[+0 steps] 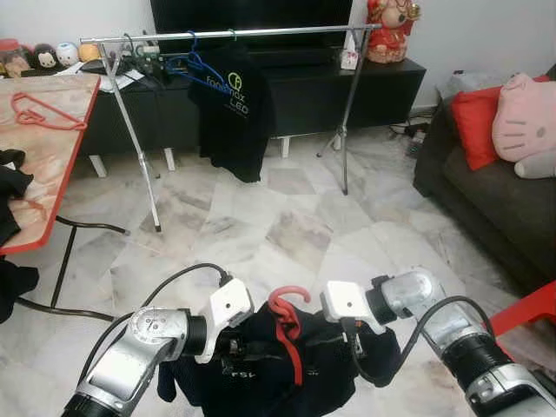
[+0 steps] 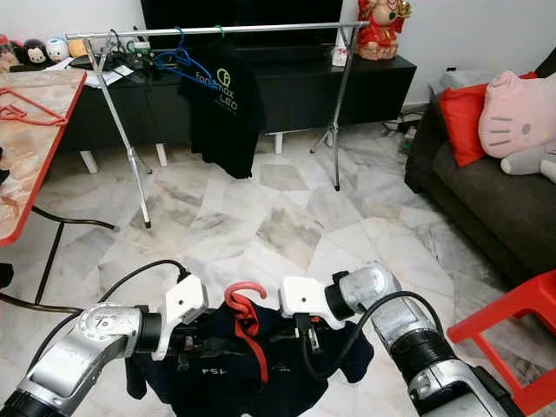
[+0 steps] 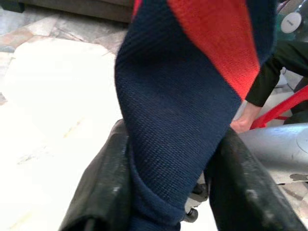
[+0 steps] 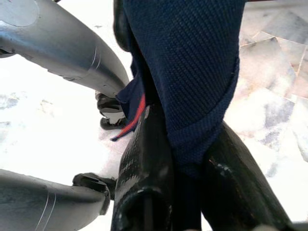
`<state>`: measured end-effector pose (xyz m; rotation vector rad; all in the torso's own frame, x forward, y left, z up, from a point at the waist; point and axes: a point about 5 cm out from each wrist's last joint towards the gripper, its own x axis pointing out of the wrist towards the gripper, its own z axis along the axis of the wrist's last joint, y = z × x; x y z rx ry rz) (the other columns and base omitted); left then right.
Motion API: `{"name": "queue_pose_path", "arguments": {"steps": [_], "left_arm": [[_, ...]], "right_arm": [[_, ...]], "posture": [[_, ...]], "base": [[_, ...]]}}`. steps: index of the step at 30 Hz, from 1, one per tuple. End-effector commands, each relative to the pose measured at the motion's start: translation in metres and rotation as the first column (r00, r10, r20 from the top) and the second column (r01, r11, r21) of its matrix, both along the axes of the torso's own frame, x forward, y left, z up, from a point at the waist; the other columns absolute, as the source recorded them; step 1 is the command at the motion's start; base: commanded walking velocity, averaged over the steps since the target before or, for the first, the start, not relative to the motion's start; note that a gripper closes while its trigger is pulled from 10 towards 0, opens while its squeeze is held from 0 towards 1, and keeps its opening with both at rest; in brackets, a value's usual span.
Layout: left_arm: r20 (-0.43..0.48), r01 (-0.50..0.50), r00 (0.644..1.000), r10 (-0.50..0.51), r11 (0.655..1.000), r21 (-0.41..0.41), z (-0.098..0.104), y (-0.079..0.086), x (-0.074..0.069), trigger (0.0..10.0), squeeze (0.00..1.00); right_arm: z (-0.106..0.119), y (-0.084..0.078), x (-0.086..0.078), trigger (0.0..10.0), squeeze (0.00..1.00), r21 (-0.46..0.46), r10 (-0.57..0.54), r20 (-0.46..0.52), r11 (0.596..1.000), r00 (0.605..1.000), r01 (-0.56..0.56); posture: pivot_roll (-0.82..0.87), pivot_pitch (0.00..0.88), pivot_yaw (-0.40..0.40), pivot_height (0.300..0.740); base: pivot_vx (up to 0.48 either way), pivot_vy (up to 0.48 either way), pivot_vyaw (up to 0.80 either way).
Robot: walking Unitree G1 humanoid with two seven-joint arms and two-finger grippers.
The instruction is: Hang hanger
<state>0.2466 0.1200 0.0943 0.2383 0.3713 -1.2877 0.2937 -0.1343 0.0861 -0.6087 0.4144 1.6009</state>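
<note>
A dark navy shirt (image 1: pixel 261 373) on a red hanger (image 1: pixel 287 313) hangs low in front of me, the hook sticking up between my two wrists. My left gripper (image 1: pixel 248 352) is shut on the shirt's left shoulder; in the left wrist view the navy cloth (image 3: pixel 178 115) sits pinched between the black fingers (image 3: pixel 103 187). My right gripper (image 1: pixel 352 343) is shut on the right shoulder, and the navy cloth (image 4: pixel 192 82) is squeezed between its fingers (image 4: pixel 144 178). Across the room stands a metal clothes rail (image 1: pixel 226 35) with a black T-shirt (image 1: pixel 230 109) and a blue hanger (image 1: pixel 195 65) on it.
A wooden table with a red rim (image 1: pixel 39 174) stands at my left, with a spare red hanger (image 1: pixel 39 113) on it. A dark sofa with a pink plush (image 1: pixel 526 126) is at the right, a red chair (image 1: pixel 530 308) near my right arm. Marble floor (image 1: pixel 287 226) lies between me and the rail.
</note>
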Motion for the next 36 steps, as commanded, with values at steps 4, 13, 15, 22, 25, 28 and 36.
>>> {"name": "queue_pose_path", "arguments": {"steps": [4, 13, 15, 22, 25, 28, 36], "left_arm": [[-0.028, 0.034, 0.999, -0.034, 0.999, 0.012, -0.0061, -0.0041, -0.0042, 0.0, 0.00], [-0.032, 0.034, 0.999, -0.034, 0.999, 0.001, -0.0061, -0.0052, -0.0048, 0.0, 0.00], [-0.035, 0.036, 0.999, -0.036, 0.999, -0.002, -0.0060, -0.0056, -0.0054, 0.0, 0.00], [-0.041, 0.044, 0.998, -0.045, 0.999, -0.010, -0.0049, -0.0057, -0.0074, 0.0, 0.00], [-0.043, 0.043, 0.998, -0.044, 0.999, -0.011, -0.0049, -0.0056, -0.0075, 0.0, 0.00], [-0.044, 0.042, 0.998, -0.043, 0.999, -0.011, -0.0050, -0.0058, -0.0075, 0.0, 0.00], [-0.042, 0.031, 0.999, -0.032, 0.999, -0.007, -0.0058, -0.0055, -0.0074, 0.0, 0.00]], "right_arm": [[0.0153, 0.0016, 0.0062, 0.0, 0.00, 0.049, -0.003, 0.049, 0.999, 0.999, 0.001], [0.0161, 0.0016, 0.0070, 0.0, 0.00, 0.051, -0.007, 0.050, 0.999, 0.999, 0.005], [0.0163, 0.0016, 0.0071, 0.0, 0.00, 0.052, -0.008, 0.050, 0.999, 0.999, 0.005], [0.0160, 0.0019, 0.0074, 0.0, 0.00, 0.053, -0.012, 0.047, 0.999, 0.999, 0.009], [0.0152, 0.0021, 0.0073, 0.0, 0.00, 0.050, -0.012, 0.044, 0.999, 0.999, 0.010], [0.0139, 0.0037, 0.0073, 3.4, 0.00, 0.049, -0.014, 0.047, 0.999, 0.999, 0.012], [0.0109, 0.0072, 0.0072, 10.0, 0.36, 0.048, -0.019, 0.044, 0.999, 0.999, 0.017]], "posture": [[-0.02, 0.000, -0.078, 0.740], [-0.02, 0.000, -0.078, 0.740], [-0.02, 0.000, -0.081, 0.740], [-0.02, 0.000, -0.084, 0.740], [-0.02, 0.000, -0.084, 0.740], [-0.02, 0.000, -0.086, 0.740], [-0.01, 0.000, -0.088, 0.740]], "base": [[0.000, 0.000, 0.00], [0.000, 0.000, 0.00], [0.000, 0.000, 0.00], [0.000, 0.000, 0.00], [0.000, 0.000, 0.00], [0.000, 0.000, 0.00], [0.000, 0.000, 0.00]]}}
